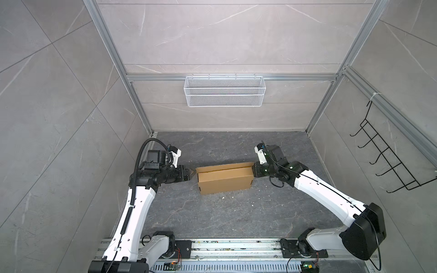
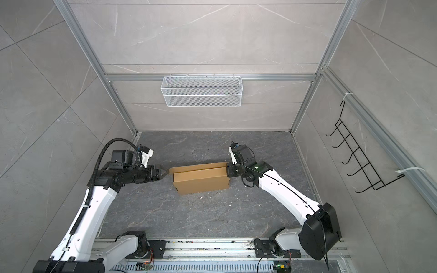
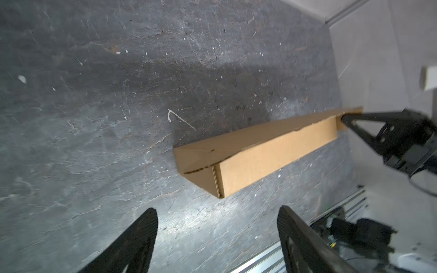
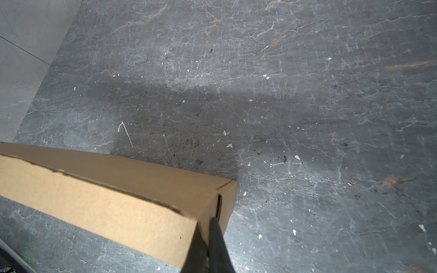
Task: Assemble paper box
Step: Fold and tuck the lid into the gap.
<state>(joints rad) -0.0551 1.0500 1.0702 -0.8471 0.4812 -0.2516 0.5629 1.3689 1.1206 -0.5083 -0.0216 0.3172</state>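
Where top views hide its tips, right wrist shows right claw together at paper box; left claw apart.

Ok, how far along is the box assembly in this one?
Done: the paper box is folded into a shallow rectangular shape. In hand: right gripper, shut, presses its tip at one end; left gripper hangs open off the other. Left: the far edge gapes, so tucking looks unfinished.
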